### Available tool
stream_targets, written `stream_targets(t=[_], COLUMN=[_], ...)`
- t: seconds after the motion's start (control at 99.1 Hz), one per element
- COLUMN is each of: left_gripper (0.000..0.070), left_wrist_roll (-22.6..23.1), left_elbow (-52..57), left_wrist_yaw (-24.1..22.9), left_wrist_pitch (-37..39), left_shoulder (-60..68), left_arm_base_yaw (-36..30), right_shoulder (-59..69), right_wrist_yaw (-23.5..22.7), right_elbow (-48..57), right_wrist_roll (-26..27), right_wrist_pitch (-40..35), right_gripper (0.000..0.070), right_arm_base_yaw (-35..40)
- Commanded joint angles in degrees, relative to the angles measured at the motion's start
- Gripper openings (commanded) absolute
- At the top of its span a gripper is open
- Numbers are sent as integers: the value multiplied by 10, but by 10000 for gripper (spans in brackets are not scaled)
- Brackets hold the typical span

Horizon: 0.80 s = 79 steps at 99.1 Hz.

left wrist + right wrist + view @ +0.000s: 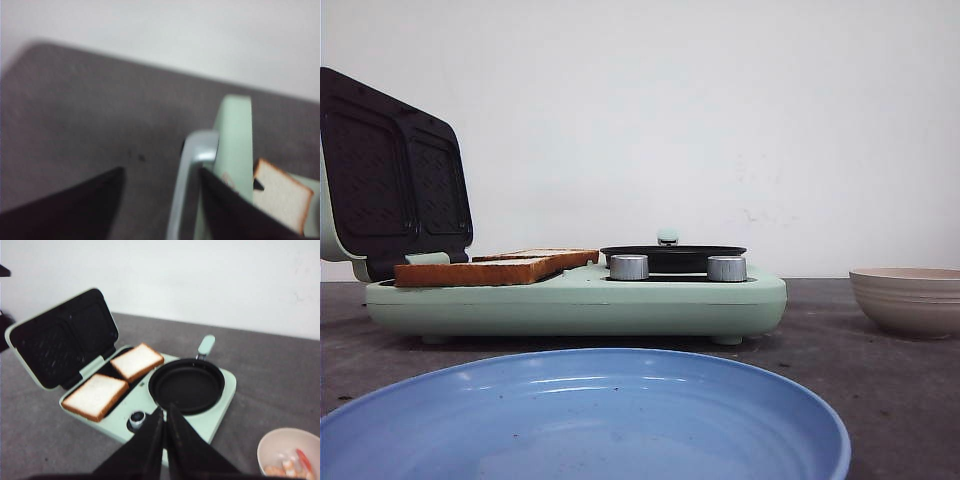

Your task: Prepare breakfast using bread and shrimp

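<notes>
Two bread slices (pixel 95 396) (pixel 136 361) lie side by side on the sandwich plate of a mint-green breakfast maker (pixel 620 300), whose lid (pixel 390 180) stands open. Shrimp (pixel 295 462) rest in a beige bowl (pixel 280 440) to the maker's right. My right gripper (pixel 165 410) is shut and empty, hovering above the maker's front edge near a knob (pixel 137 418). My left gripper (pixel 161 172) is open beside the raised lid, with the lid's silver handle (pixel 195 160) between its fingers, close to one of them. One bread slice (pixel 280 197) shows past the lid. Neither gripper appears in the front view.
A black round pan (pixel 186 386) with a mint handle sits on the maker's right half, behind two silver knobs (pixel 629 267). A large blue plate (pixel 580 420) fills the near table. The beige bowl (pixel 908 300) stands at the right.
</notes>
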Motion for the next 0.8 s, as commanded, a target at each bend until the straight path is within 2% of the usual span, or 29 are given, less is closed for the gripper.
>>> stream_targets(t=[0.0,0.192,0.474,0.787], left_gripper=[406,406,404,399], left_wrist_roll=[-34,-70,-144,-155], left_elbow=[16,16,16,16], left_wrist_yaw=[10,23,157,216], left_wrist_pitch=[-12,-54,-60,-59], left_shoulder=[18,58,100,125], left_arm_base_yaw=[2,16,55,73], right_shoulder=[2,2,2,2], right_wrist_yaw=[-9,-19,-31,-31], right_elbow=[5,5,5,5], right_wrist_roll=[6,12,17,17], right_wrist_pitch=[2,-6,-12,-11], right_gripper=[0,0,0,0], right_arm_base_yaw=[2,2,2,2])
